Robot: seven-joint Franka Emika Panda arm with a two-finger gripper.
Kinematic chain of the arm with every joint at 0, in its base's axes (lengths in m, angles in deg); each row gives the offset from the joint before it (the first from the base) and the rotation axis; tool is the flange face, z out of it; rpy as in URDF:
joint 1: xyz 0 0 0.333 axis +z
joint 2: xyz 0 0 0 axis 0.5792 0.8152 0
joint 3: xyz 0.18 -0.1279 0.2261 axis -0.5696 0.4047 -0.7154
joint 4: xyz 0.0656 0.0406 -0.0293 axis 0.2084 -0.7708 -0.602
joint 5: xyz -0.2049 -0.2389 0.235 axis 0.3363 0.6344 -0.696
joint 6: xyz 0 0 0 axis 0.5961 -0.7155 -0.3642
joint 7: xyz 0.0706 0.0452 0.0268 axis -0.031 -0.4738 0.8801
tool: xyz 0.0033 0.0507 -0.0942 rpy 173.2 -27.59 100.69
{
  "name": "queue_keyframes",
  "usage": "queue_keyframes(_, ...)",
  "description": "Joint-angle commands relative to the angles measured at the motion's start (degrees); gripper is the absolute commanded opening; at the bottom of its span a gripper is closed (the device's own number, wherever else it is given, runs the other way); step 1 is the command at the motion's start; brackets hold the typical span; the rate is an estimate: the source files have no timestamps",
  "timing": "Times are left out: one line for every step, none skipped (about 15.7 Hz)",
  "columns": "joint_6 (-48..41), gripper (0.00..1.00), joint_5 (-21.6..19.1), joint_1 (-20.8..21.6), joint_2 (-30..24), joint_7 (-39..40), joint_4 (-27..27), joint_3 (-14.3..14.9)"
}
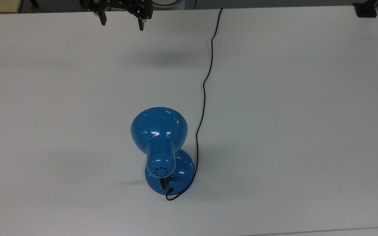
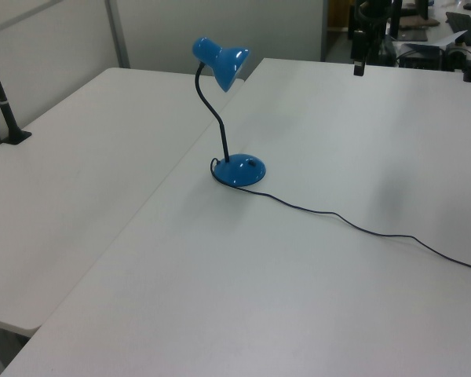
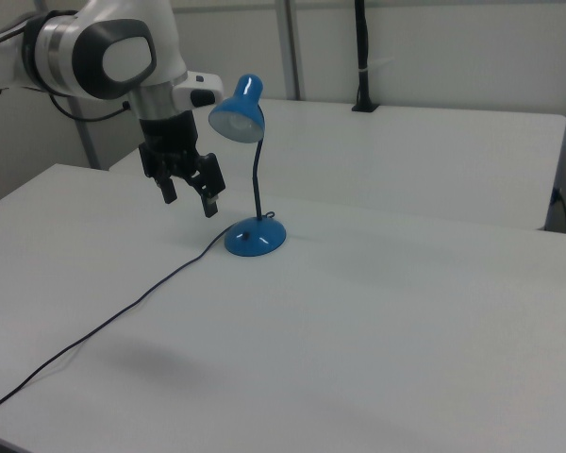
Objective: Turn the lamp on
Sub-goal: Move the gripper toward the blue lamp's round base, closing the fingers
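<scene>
Top view: the lamp (image 1: 162,147) stands near the middle of the white table (image 1: 307,131), shade glossy and slick, and the cord (image 1: 205,82) trails off to the far edge. The gripper (image 1: 122,19) hangs well apart at the top edge, fingers spread, holding nothing.

Left view: thin bendy neck, light head, so a hard shove would likely tip or swing it. The round base (image 2: 239,170) looks the steadier place to press.

Right view: the gripper (image 3: 189,193) hovers above the table, open; what looks like a small switch shows on the lamp's base.
</scene>
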State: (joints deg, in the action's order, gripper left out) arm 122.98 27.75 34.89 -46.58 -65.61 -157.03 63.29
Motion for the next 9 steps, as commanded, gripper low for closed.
queue_keyframes(-1.56, 1.00, -1.09, 0.24, 0.15, 0.73, 0.85, 0.60)
queue_keyframes(-1.56, 1.00, -1.09, 0.24, 0.15, 1.52, 0.93, 0.60)
queue_keyframes(-1.56, 1.00, -1.09, 0.24, 0.23, 2.22, 0.93, 0.68)
queue_keyframes(-1.64, 1.00, -1.09, 0.15, 0.41, 3.01, 0.93, 0.60)
queue_keyframes(-1.64, 1.00, -1.09, -0.02, 0.50, 3.98, 0.93, 0.68)
queue_keyframes(-1.64, 1.00, -1.09, -0.02, 0.50, 4.34, 1.02, 0.68)
queue_keyframes(-1.64, 1.00, -1.09, -0.02, 0.50, 4.34, 1.11, 0.68)
queue_keyframes(-1.91, 1.00, -1.09, -0.02, 0.76, 4.17, 2.33, 0.68)
queue_keyframes(-2.08, 1.00, -1.09, -0.11, 1.54, 3.73, 3.12, 0.68)
